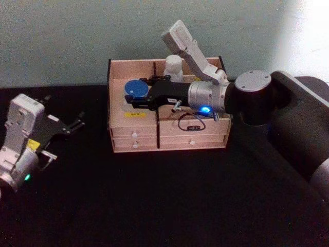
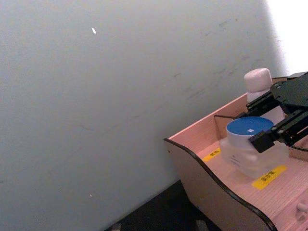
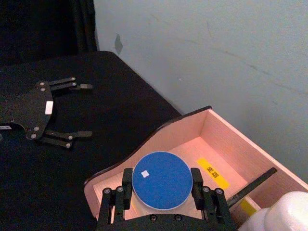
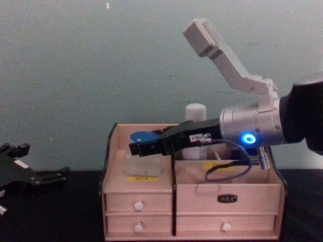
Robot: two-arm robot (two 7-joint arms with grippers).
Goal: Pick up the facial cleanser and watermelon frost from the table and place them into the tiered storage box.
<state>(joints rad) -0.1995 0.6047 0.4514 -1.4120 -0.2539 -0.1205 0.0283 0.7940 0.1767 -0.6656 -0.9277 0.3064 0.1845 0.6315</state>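
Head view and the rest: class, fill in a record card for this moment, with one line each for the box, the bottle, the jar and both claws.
box: wooden, with drawers, standing on the black table
bottle: white, upright in the box's back part, right of the divider
jar: blue lid, sitting in the box's left compartment
right claw: shut on the jar, one finger on each side of its lid
left claw: open, over the table left of the box, holding nothing

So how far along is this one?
Done: the facial cleanser already stands at the back of the tiered storage box. In hand: the right gripper holds the watermelon frost inside its left compartment. Left to do: release and withdraw. The left gripper is open, off to the left.
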